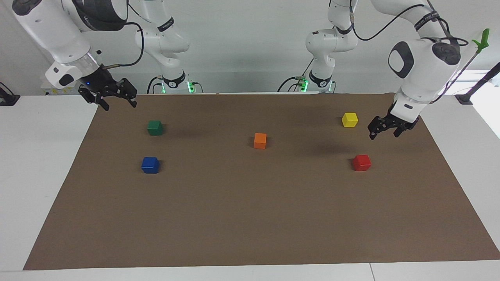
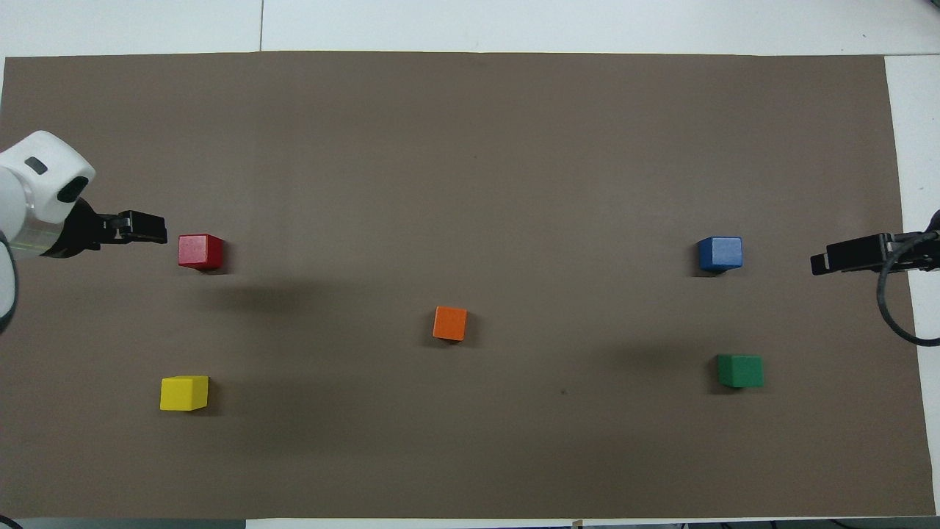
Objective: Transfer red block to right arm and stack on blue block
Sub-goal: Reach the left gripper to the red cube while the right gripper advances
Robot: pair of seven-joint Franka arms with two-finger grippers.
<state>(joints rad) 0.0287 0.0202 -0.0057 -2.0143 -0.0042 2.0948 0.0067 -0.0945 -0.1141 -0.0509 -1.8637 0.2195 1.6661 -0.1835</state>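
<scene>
The red block point(image 1: 361, 162) sits on the brown mat toward the left arm's end; it also shows in the overhead view point(image 2: 200, 251). The blue block point(image 1: 150, 165) sits toward the right arm's end, also in the overhead view point(image 2: 720, 254). My left gripper point(image 1: 383, 134) is open and empty, raised over the mat beside the red block, between it and the mat's edge point(image 2: 143, 228). My right gripper point(image 1: 119, 105), with a blue light, is open and empty over the mat's side edge, level with the blue block.
A green block point(image 1: 155, 127) lies nearer to the robots than the blue one. A yellow block point(image 1: 349, 120) lies nearer to the robots than the red one. An orange block point(image 1: 260, 140) sits mid-mat. The brown mat point(image 1: 250, 218) covers the white table.
</scene>
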